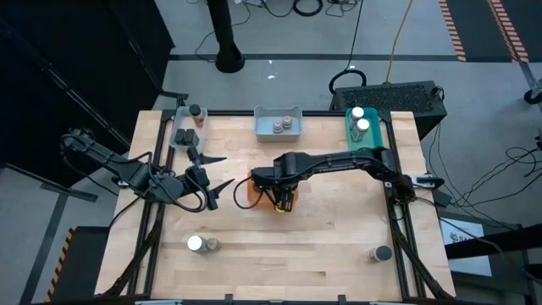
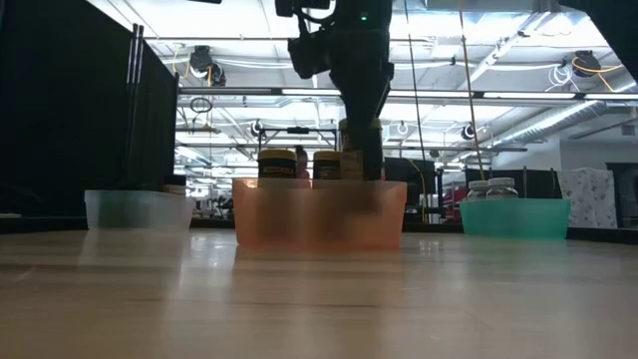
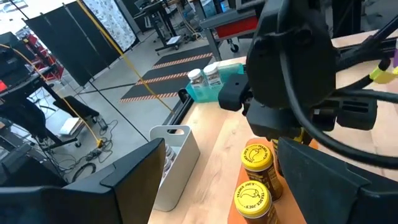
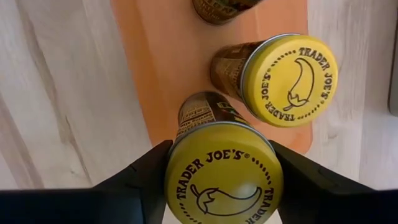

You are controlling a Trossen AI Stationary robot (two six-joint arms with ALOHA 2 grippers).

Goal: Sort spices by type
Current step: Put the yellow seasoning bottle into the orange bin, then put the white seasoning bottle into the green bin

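Observation:
An orange tray sits mid-table and holds two yellow-lidded spice jars. My right gripper points straight down over the tray's right part, part open around a third yellow-lidded jar. In the right wrist view a neighbouring jar stands just beyond the one between the fingers. My left gripper hovers left of the tray, wide open and holding nothing, pointing toward the tray. My right gripper has the jar loosely between its two fingers at the lid's rim, on two opposite sides. The fingers come from above, pointing down. The jar is upright over the orange tray; whether its base stands on the tray floor I cannot tell.
A clear tray with dark-lidded jars stands far left, a pale grey tray with jars far centre, and a teal tray with white-lidded jars far right. Loose jars stand near left and near right.

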